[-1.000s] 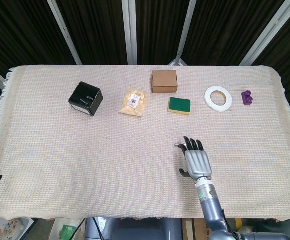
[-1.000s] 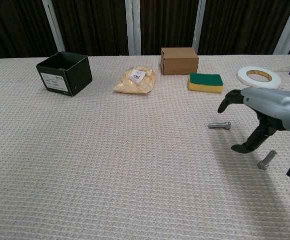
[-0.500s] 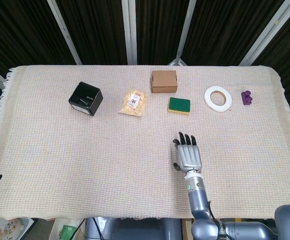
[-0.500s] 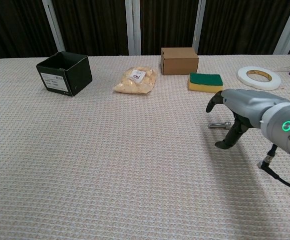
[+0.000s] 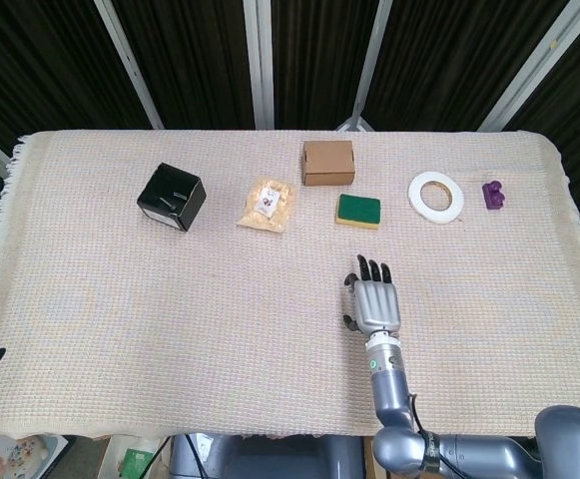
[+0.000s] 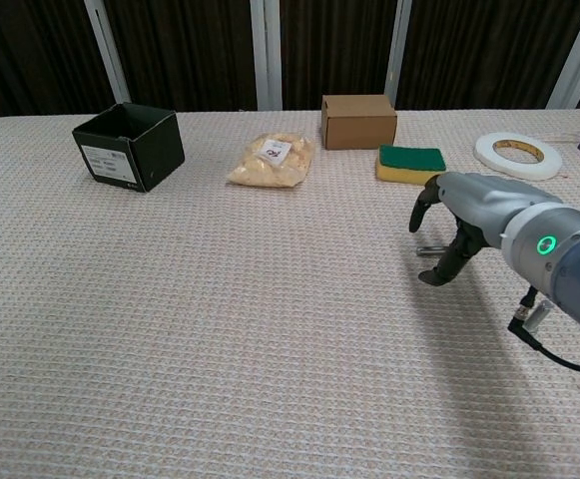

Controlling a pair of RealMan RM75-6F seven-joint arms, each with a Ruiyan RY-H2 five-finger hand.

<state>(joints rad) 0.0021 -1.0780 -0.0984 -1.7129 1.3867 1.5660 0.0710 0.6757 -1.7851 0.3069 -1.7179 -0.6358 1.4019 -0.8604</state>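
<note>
My right hand [image 5: 374, 300] lies low over the cloth near the table's front middle, palm down, fingers spread and pointing away from me. In the chest view the right hand [image 6: 459, 212] arches over a small silver bolt [image 6: 430, 249], with the thumb tip on the cloth just in front of it and fingers apart; nothing is gripped. A second bolt [image 6: 534, 312] lies on the cloth by my forearm, partly hidden. In the head view the hand covers the first bolt. My left hand shows only as a black fingertip at the head view's left edge.
Along the far side stand a black open box [image 5: 172, 197], a bag of yellow pieces [image 5: 268, 204], a brown carton [image 5: 328, 163], a green-and-yellow sponge [image 5: 357, 210], a white tape roll [image 5: 435, 196] and a purple piece [image 5: 493, 194]. A woven cloth [image 5: 120, 299] covers the table.
My right hand has slid left and slightly away from me, ending over the first bolt and leaving the second bolt behind by the forearm. Nothing else moved.
</note>
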